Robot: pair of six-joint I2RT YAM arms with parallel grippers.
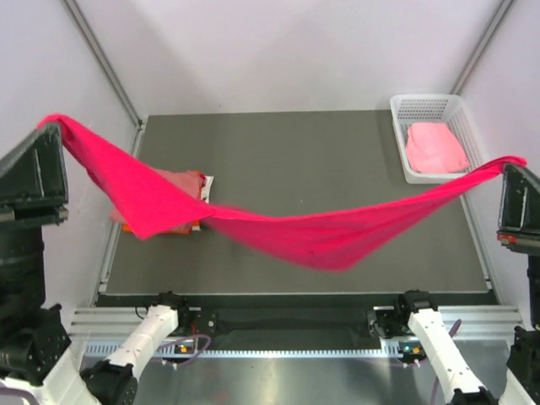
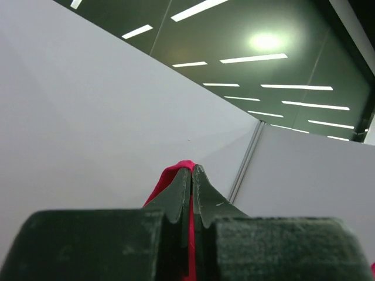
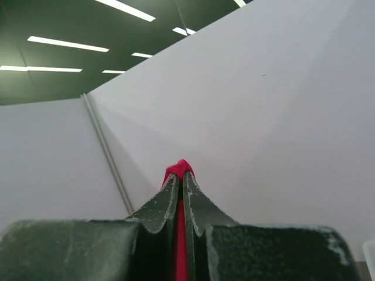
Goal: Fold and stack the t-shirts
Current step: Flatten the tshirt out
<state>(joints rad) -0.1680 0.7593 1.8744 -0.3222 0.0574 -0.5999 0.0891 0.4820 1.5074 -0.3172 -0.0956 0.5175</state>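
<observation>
A bright crimson-pink t-shirt [image 1: 312,232] hangs stretched across the table between both arms, sagging in the middle. My left gripper [image 1: 52,125] is raised high at the far left, shut on one end of it; crimson cloth [image 2: 176,171] pokes out past the left gripper [image 2: 192,170]. At the far right my right gripper [image 1: 509,162] is shut on the other end, a crimson tuft [image 3: 181,166] showing above the right gripper [image 3: 180,175]. A folded salmon t-shirt [image 1: 177,181] over an orange one [image 1: 184,228] lies on the table at left, partly hidden by the hanging cloth. A light pink t-shirt [image 1: 434,148] lies in the basket.
A white mesh basket [image 1: 426,105] stands at the table's back right corner. The dark grey table [image 1: 295,156] is framed by metal rails, with white enclosure walls behind and at the sides. Both wrist cameras point up at walls and ceiling lights.
</observation>
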